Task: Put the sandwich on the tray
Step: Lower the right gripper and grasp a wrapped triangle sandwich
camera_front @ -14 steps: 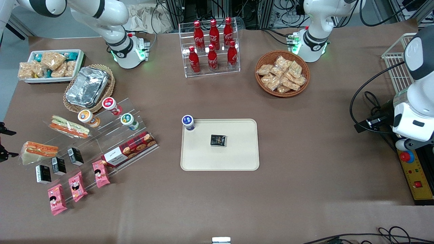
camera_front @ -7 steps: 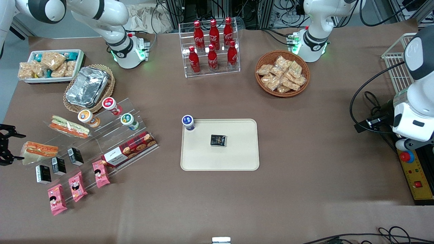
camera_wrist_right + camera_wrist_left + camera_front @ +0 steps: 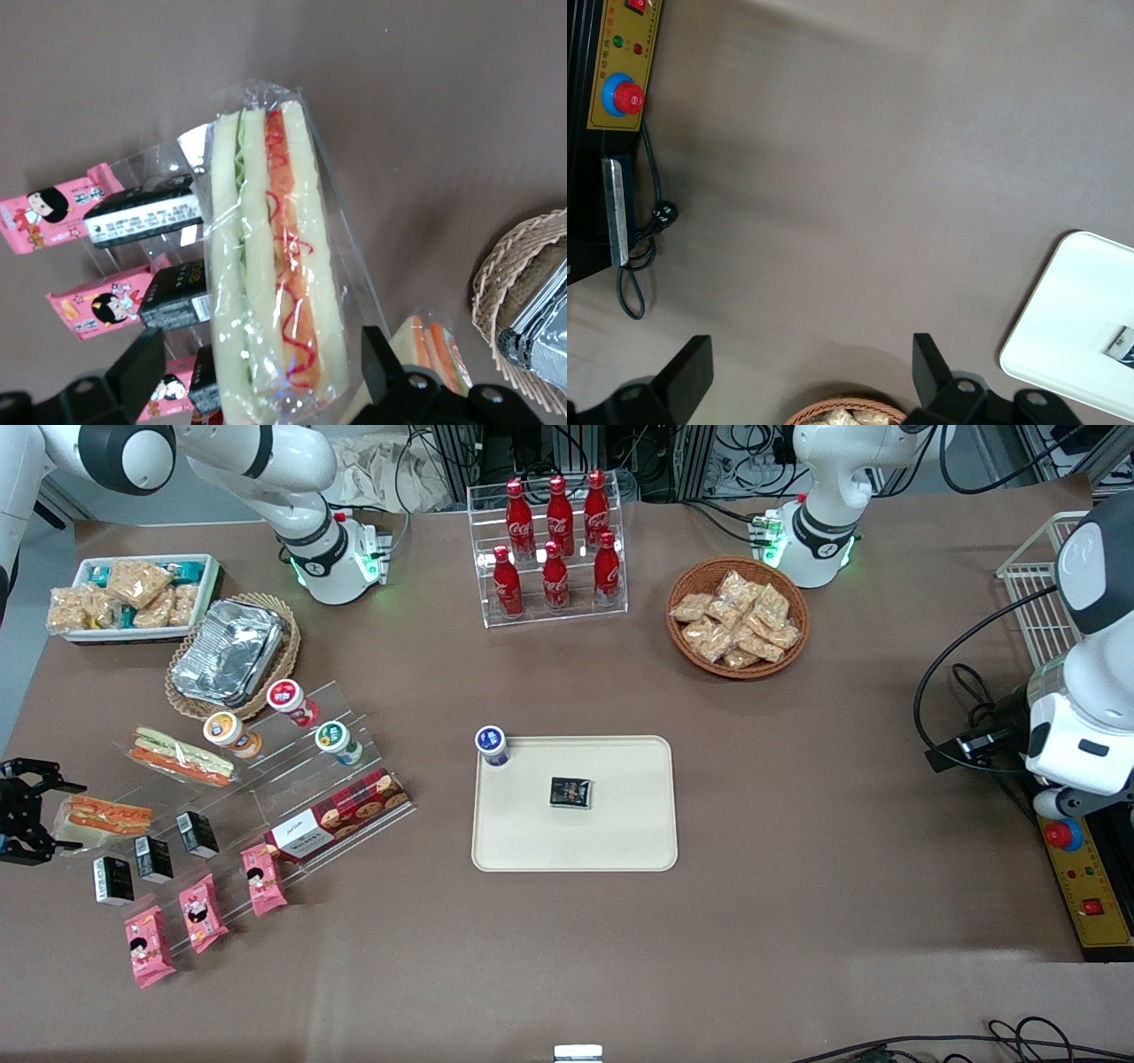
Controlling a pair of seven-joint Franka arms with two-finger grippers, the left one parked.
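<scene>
Right then, operator: your sandwich [image 3: 99,820] lay in its clear film on the clear stepped rack [image 3: 292,779] at the working arm's end of the table, orange-red filling showing along its edge. From the wrist you saw it close up [image 3: 270,266], white bread with red and pale green layers running lengthwise. Your gripper [image 3: 40,819] hovered just beside it, at the table's edge, fingers spread apart with nothing between them; in the wrist view the two fingertips flanked the near end of the sandwich without gripping it. Small black cartons [image 3: 155,857] sat on the rack just nearer the camera than the sandwich, and pink snack packets [image 3: 202,911] lay nearer still. The longer striped sandwich [image 3: 177,756] rested farther from the camera. Your tray [image 3: 620,841] sat well apart, mid-table, carrying a small dark packet [image 3: 570,792] and a blue-lidded cup [image 3: 492,745] at one corner.
</scene>
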